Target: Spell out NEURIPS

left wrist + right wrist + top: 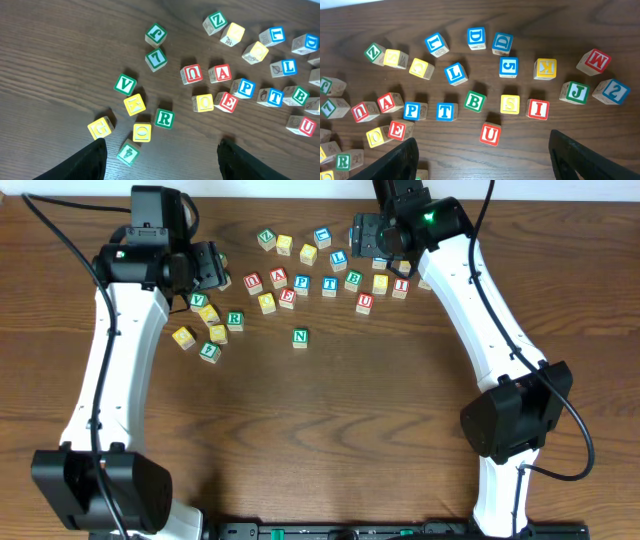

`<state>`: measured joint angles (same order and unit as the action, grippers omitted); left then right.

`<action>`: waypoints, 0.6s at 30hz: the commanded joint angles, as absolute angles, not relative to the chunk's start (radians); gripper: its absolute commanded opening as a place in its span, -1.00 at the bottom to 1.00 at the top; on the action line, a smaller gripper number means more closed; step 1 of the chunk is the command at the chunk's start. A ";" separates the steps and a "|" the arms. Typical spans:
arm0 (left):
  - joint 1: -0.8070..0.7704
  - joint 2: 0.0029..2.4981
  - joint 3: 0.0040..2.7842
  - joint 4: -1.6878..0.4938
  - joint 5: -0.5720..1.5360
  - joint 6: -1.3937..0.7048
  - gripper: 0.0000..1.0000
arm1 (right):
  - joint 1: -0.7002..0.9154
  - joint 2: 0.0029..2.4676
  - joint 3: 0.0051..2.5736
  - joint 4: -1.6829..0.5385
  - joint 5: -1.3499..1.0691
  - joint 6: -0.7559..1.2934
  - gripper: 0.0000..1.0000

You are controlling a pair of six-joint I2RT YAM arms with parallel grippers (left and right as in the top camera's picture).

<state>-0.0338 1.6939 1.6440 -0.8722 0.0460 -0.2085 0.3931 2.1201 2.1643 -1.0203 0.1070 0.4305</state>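
N block point(300, 337) legible in overhead only, not wrist cams.

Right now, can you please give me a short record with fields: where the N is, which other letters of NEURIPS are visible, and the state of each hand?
N block: green letter, alone on the table, apart from the rest
Other letters seen: E, U, R, I, P, S, all among the scattered blocks
Left hand: open, holds nothing
Right hand: open, holds nothing
Word so far: only N set apart
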 commanded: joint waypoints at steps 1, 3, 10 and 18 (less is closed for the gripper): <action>-0.039 1.707 1.639 -0.877 0.035 -0.204 0.40 | 0.393 2.129 2.157 -1.021 0.125 0.455 0.56; -0.044 1.712 1.639 -0.877 0.035 -0.204 0.40 | 0.393 2.130 2.157 -1.021 0.125 0.456 0.56; -0.070 1.721 1.639 -0.850 0.034 -0.223 0.40 | 0.393 2.130 2.156 -1.021 0.125 0.456 0.56; -0.098 1.721 1.639 -0.802 0.034 -0.234 0.40 | 0.393 2.130 2.156 -1.022 0.125 0.456 0.59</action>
